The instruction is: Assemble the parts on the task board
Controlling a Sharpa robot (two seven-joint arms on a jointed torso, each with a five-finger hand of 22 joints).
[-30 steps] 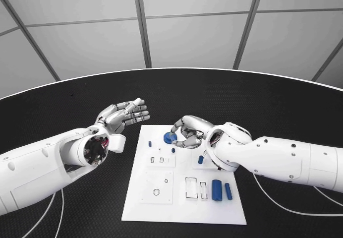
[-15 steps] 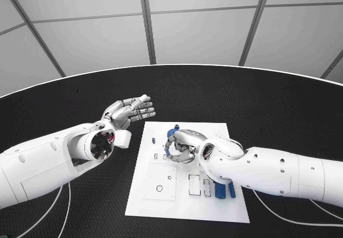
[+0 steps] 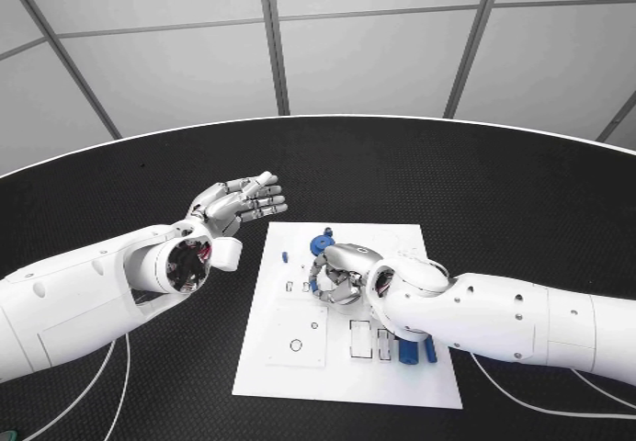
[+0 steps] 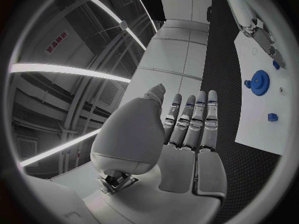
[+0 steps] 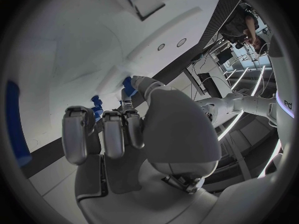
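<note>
**Hand and board status**

Left hand (image 3: 239, 204) raised flat, fingers straight and empty, off the task board's (image 3: 285, 367) left edge. Right hand (image 3: 339, 273) curled over board centre; grip contents indeterminate. Blue gear (image 3: 323, 244) on the far end. Board's near end unobstructed.

One white task board (image 3: 299, 386) lies on one black bench (image 3: 530, 202). On the board there is one blue gear (image 3: 320, 245) near its far edge. There are three small blue parts: the far small part (image 3: 327, 231) at the board's far edge, the left small part (image 3: 284, 258) by its left edge and one at the right hand's fingertips. Two long blue pins stand side by side near the board's right edge, the inner pin (image 3: 405, 347) and the outer pin (image 3: 428, 349). There are two hands: the left hand (image 3: 239, 204) beside the board's far left corner and the right hand (image 3: 342, 271) over the board's middle. Any parts under the right arm cannot be counted.
</note>
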